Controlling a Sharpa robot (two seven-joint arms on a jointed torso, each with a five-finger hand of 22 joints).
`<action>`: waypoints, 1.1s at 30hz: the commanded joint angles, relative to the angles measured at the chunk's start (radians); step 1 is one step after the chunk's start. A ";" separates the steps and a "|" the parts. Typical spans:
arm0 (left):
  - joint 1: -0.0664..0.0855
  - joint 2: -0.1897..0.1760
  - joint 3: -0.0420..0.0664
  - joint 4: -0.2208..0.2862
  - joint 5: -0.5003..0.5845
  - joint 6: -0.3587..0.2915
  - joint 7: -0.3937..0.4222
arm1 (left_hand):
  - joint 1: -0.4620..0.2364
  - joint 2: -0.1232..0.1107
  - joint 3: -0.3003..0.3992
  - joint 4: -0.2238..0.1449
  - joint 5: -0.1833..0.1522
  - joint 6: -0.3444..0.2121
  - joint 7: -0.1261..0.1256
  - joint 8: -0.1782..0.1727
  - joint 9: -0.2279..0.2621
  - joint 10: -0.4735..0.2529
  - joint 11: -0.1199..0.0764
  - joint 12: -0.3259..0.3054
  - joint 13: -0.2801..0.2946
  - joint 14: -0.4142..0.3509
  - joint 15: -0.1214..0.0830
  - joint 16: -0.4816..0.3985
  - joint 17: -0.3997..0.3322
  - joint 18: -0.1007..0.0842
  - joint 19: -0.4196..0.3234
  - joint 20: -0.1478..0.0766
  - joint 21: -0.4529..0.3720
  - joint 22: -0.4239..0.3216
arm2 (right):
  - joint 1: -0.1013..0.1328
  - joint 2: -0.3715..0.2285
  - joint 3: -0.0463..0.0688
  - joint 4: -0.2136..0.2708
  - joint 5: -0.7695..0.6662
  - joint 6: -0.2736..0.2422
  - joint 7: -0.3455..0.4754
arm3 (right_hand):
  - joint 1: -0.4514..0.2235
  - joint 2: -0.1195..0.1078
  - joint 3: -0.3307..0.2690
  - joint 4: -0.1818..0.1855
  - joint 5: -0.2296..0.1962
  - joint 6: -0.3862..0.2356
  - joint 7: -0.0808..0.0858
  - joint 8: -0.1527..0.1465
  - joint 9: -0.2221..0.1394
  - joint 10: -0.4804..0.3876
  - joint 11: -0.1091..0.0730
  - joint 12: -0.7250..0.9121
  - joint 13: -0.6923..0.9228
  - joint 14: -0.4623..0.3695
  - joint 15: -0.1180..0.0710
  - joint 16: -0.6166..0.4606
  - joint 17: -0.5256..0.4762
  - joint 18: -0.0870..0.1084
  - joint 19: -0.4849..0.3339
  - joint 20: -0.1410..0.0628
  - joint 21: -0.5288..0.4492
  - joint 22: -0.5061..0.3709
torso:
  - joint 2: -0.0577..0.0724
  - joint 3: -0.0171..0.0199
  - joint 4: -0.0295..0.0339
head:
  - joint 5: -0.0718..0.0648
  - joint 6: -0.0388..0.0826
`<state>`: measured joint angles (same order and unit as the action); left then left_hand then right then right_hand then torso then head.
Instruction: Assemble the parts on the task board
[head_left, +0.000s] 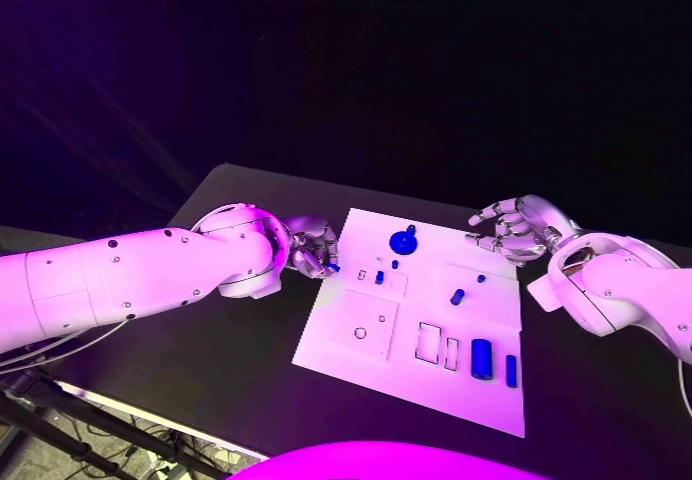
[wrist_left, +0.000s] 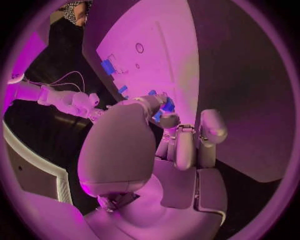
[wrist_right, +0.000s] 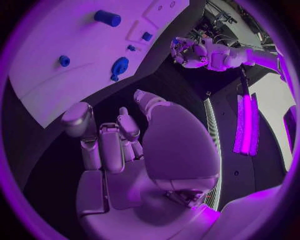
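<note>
The left hand (head_left: 309, 250) sits at the task board's (head_left: 361, 350) far left edge, pinching a small blue part (wrist_left: 167, 105) between its fingertips well above the white surface. The slots and the other blue parts lie to its right, across the board. The right hand (head_left: 512, 228) hovers off the board's far right corner with its fingers curled in on nothing, well apart from the round blue knob (head_left: 404, 240) that stands between the two hands. Judging from this, the left hand is the nearer to the small recesses on the board's left half, so the coming placement should be a short reach rightward from where it holds the part; how the part's long axis lies in the grip cannot be told.
</note>
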<state>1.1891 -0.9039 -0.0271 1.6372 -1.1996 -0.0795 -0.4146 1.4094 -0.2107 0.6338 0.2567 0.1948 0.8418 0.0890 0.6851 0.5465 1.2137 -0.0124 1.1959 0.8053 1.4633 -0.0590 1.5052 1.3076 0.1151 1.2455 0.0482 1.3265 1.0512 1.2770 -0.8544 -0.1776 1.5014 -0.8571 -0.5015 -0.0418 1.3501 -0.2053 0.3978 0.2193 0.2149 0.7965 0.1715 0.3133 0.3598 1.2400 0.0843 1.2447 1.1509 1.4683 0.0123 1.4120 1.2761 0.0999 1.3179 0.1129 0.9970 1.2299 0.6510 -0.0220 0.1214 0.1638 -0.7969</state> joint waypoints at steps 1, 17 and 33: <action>0.005 0.021 0.001 -0.016 -0.107 -0.019 0.046 | -0.001 -0.003 0.005 0.000 0.003 0.031 -0.031 0.062 0.002 0.005 0.000 0.000 -0.002 0.065 -0.007 0.006 0.116 -0.009 0.006 0.001 0.004 0.003 | 0.000 0.003 0.000 0.000 -0.020 0.014 0.008 | -0.003 -0.001 0.001 0.005 0.006 -0.007 -0.002 0.007 -0.002 0.001 -0.002 0.003 -0.001 0.030 -0.008 -0.006 0.000 0.016 0.001 -0.005 -0.005 -0.001 | -0.001 0.0014 0.0005 | -0.006 0.003; 0.010 0.135 -0.019 -0.095 -0.320 -0.037 0.132 | 0.001 -0.014 0.014 -0.005 0.005 0.030 -0.033 0.063 0.002 0.009 -0.002 0.002 0.006 0.068 -0.010 0.008 0.122 -0.010 0.012 -0.001 0.008 0.011 | 0.000 0.008 0.000 -0.001 -0.027 0.014 0.009 | -0.003 -0.001 0.001 0.005 0.006 -0.007 -0.002 0.007 -0.002 0.001 -0.002 0.003 -0.001 0.030 -0.008 -0.006 0.000 0.016 0.001 -0.005 -0.005 -0.001 | 0.000 -0.0004 0.0015 | -0.035 0.015; 0.010 0.201 -0.028 -0.162 -0.273 0.042 0.117 | -0.017 -0.012 0.027 0.008 0.001 0.040 -0.035 0.068 0.002 0.023 -0.004 0.009 0.020 0.070 -0.012 0.010 0.128 -0.013 0.022 -0.004 0.016 0.024 | 0.000 0.012 0.000 -0.001 -0.028 0.015 0.008 | -0.002 -0.002 0.002 0.005 0.006 -0.008 -0.002 0.007 -0.002 0.000 -0.002 0.003 -0.001 0.030 -0.008 -0.006 -0.001 0.016 0.001 -0.005 -0.007 -0.002 | 0.001 0.0009 0.0009 | -0.056 0.013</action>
<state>1.1977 -0.7073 -0.0553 1.4776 -1.4990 -0.0854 -0.2970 1.4012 -0.2298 0.6546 0.2607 0.1973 0.8399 0.0870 0.7314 0.5472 1.2317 -0.0161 1.2024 0.8238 1.4667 -0.0624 1.5090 1.3074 0.1156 1.2621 0.0431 1.3381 1.0749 1.2770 -0.8432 -0.1776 1.4994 -0.8732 -0.5003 -0.0414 1.3501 -0.2053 0.3978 0.2193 0.2149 0.7965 0.1715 0.3173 0.3585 1.2400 0.0843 1.2447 1.1507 1.4683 0.0123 1.4120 1.2761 0.0999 1.3179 0.1129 0.9970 1.2286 0.6518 -0.0217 0.1222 0.1101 -0.7829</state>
